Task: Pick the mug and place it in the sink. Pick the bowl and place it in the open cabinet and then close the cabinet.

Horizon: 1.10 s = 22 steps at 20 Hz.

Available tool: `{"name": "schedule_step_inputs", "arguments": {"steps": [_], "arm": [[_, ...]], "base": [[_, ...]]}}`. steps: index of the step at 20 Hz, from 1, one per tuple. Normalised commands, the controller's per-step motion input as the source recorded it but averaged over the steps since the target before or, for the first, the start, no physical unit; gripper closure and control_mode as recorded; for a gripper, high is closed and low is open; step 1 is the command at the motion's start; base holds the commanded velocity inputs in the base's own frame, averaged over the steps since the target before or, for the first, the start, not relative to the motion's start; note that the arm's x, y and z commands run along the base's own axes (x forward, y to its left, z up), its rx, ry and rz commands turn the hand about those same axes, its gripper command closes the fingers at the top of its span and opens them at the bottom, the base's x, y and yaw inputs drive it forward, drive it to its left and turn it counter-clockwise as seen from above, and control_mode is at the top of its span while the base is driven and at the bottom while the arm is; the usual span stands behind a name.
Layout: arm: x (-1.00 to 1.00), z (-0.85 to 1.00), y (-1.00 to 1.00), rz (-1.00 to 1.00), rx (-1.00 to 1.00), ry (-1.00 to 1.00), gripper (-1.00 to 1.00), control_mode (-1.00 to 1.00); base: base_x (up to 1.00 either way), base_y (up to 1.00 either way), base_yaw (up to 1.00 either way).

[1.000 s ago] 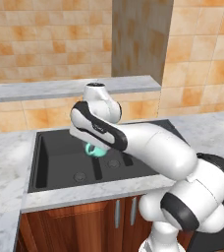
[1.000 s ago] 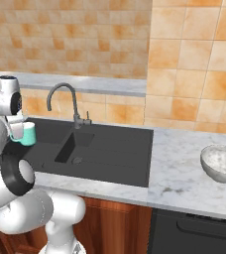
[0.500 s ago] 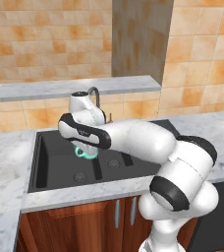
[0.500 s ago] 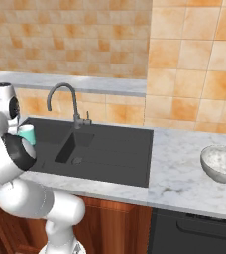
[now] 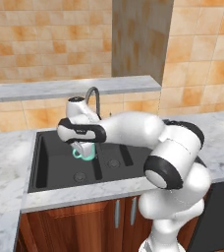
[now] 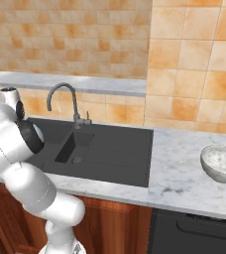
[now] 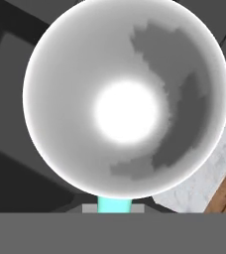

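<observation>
We see the claw point(image 5: 83, 149) clenched on the mug point(image 5: 81, 153) over the sink point(image 5: 50, 170). Our arm hides most of the mug. The bowl point(image 6: 223, 163) sits far off on the counter point(image 6: 184, 173).

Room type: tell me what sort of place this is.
A kitchen, computer-rendered: a black two-basin sink with a gooseneck tap set in a marble counter, orange tiled walls, and wooden cabinet doors below.

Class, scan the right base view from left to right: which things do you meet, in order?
Robot arm → grey gooseneck tap → black sink → marble counter → speckled grey bowl.
</observation>
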Motion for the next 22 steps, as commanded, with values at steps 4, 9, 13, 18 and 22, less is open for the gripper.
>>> {"name": "schedule_step_inputs", "arguments": {"steps": [4,9,13,18,22], "arm": [[0.16,-0.29,0.00,0.00,0.00,-0.04,1.00,-1.00],[0.05,-0.21,0.00,0.05,-0.05,-0.07,1.00,-1.00],[0.04,-0.07,0.00,0.06,-0.05,-0.03,1.00,-1.00],[0.11,-0.06,0.00,0.06,0.03,0.00,1.00,-1.00],[0.16,-0.13,-0.01,0.07,0.07,0.00,1.00,-1.00]], "base": [[0.00,0.00,0.00],[0.00,0.00,0.00],[0.00,0.00,0.00],[0.00,0.00,0.00],[0.00,0.00,0.00]]}}
